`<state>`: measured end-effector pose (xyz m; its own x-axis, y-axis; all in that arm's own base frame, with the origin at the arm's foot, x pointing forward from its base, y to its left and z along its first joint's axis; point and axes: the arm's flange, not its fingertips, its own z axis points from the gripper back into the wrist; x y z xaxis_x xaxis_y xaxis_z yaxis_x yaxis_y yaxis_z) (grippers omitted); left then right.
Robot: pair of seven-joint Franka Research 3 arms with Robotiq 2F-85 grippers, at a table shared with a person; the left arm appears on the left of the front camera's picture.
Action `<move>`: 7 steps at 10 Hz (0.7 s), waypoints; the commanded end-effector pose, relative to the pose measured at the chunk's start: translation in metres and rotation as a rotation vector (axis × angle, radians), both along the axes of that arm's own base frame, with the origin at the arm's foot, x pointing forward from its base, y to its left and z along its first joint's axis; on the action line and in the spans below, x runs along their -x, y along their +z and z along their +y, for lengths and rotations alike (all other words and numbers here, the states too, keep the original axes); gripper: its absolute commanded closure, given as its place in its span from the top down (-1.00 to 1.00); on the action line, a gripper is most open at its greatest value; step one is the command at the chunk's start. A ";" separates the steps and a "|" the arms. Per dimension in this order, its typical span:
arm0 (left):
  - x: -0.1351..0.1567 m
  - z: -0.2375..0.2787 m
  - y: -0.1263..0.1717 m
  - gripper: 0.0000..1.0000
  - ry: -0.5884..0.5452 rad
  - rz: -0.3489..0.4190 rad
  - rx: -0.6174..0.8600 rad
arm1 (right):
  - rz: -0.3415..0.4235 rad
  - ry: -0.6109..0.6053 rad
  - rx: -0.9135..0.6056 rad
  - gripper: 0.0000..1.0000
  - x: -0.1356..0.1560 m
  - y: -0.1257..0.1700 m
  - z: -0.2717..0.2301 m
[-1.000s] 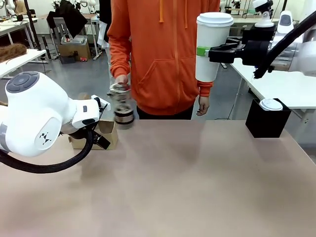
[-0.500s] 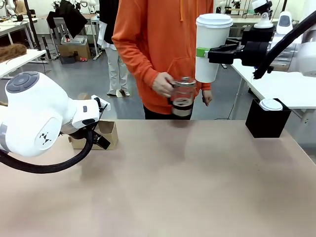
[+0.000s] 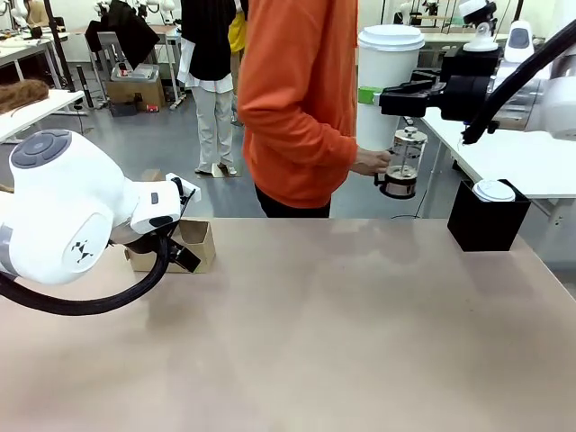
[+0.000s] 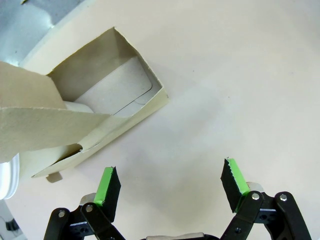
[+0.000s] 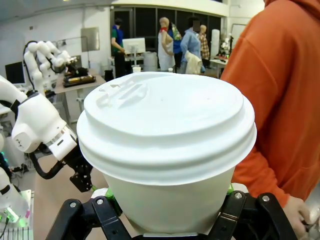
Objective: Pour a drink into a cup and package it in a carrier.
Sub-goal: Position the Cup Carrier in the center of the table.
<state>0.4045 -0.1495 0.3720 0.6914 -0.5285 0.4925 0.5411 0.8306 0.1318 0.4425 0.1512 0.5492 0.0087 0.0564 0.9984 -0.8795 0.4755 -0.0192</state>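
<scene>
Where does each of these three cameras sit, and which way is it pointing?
Front: between the arms, facing across the table at the person; left arm and right claw show.
Left wrist: on the left arm, looking down at the carrier; its open left claw below.
Right wrist: behind the right claw, facing the cup it grips.
Shared: front and right wrist both show cup and person.

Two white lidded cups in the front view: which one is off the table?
The tall cup, gripped by the right gripper fingers, held high at the far right. The shorter cup sits in the black box.
</scene>
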 end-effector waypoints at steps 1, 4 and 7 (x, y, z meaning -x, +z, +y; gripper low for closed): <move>-0.002 0.003 0.029 1.00 0.076 0.030 -0.006 | -0.015 -0.002 -0.006 0.60 -0.002 0.002 0.003; -0.008 0.016 0.087 1.00 0.178 0.093 0.005 | -0.015 -0.002 -0.006 0.60 -0.002 0.002 0.003; -0.037 0.040 0.149 1.00 0.284 0.151 0.033 | -0.015 -0.002 -0.006 0.60 -0.002 0.002 0.003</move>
